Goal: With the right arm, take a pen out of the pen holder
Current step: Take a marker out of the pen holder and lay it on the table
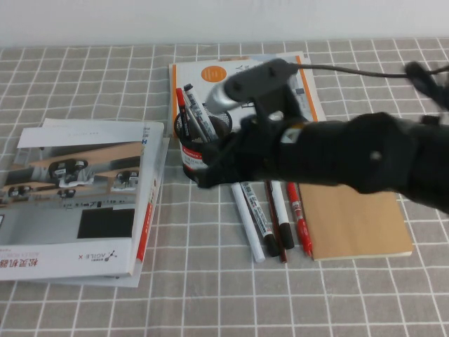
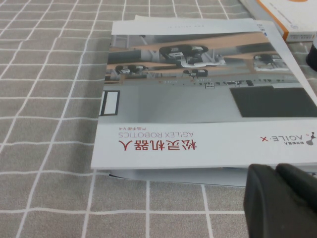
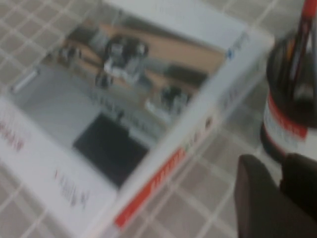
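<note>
Black mesh pen holder (image 1: pixel 188 144), with pens (image 1: pixel 193 112) upright inside, stands at 11 o'clock of table centre. Low at its 6 o'clock wall sits the right gripper (image 1: pixel 210 170); whether it is spread or pressed together cannot be told. Risk: contact at that height would likely shove or tip the holder, spilling its contents toward the booklet (image 1: pixel 77 200) at 9 o'clock. Only the high view shows the loose pens (image 1: pixel 270 217) at 5 o'clock. Only the left wrist view shows the left gripper (image 2: pixel 277 171), pressed together, near the booklet's edge.
</note>
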